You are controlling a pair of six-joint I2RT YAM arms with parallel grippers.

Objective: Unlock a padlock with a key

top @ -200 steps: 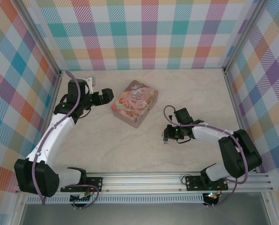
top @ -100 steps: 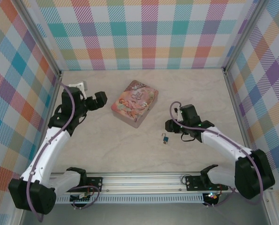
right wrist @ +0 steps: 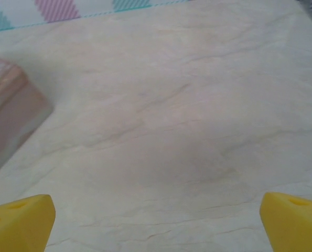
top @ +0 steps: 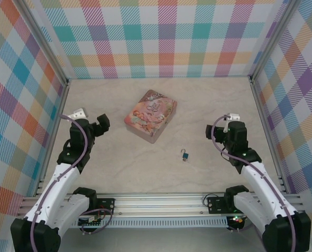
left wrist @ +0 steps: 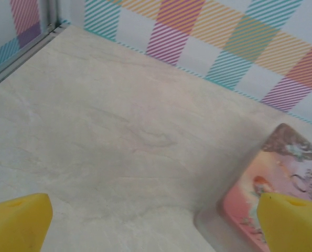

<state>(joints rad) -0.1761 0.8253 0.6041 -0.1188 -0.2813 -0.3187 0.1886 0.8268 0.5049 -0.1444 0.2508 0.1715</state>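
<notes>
Jaws gape wide and empty on the left gripper point(top: 101, 123) and the right gripper point(top: 230, 130); the padlock point(top: 185, 155) lies loose on the bench point(top: 119, 168).
The blue-teal padlock sits off the near right corner of the pink illustrated tin point(top: 150, 115), apart from it, with its silvery shackle pointing toward the far wall. Whether the shackle is sprung cannot be told, and the key is too small to make out. The left gripper hangs left of the tin, one yellow fingertip point(left wrist: 292, 223) by the tin's corner. The right gripper is well right of the tin, beyond the padlock.
</notes>
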